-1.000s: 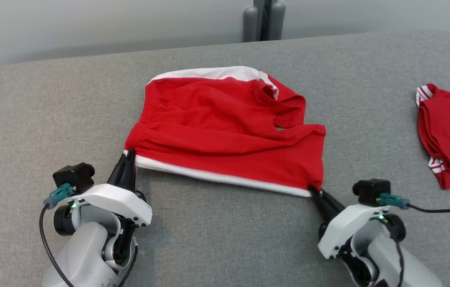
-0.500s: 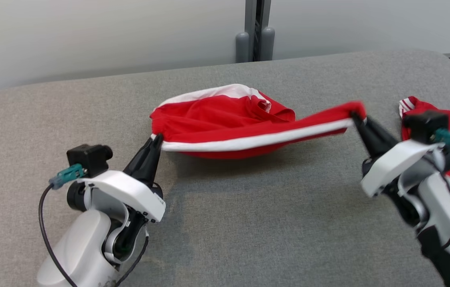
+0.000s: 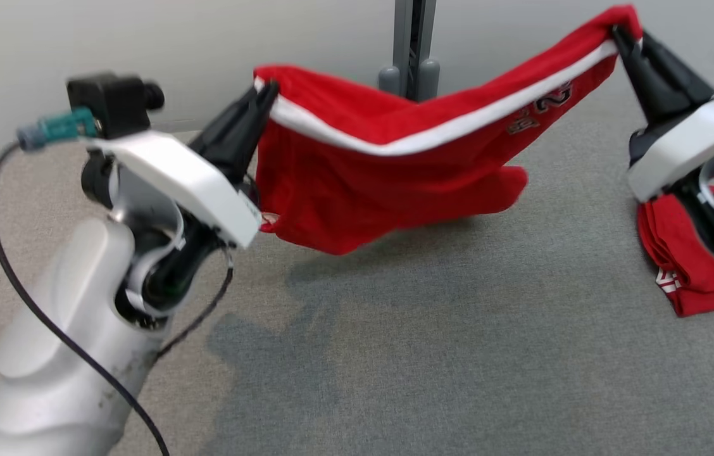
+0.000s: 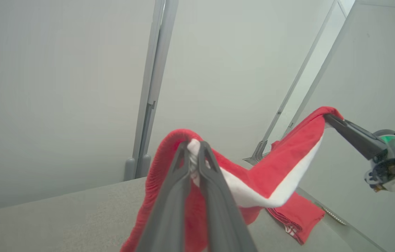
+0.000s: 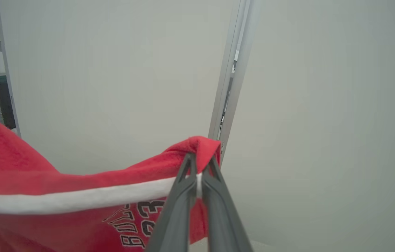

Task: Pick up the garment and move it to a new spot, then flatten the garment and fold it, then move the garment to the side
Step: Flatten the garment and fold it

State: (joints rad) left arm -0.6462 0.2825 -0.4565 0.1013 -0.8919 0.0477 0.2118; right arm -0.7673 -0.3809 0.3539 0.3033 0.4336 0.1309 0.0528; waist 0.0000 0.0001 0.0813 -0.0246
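Left gripper (image 3: 267,90) pinches the red garment (image 3: 363,177) at one hem corner; right gripper (image 3: 616,33) clamps the other; it sags between them.

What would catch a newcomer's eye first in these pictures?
A red garment hangs stretched in mid-air, its white-trimmed edge pinched by the left gripper at upper left and the right gripper at upper right. A second red garment lies on the grey surface at right.
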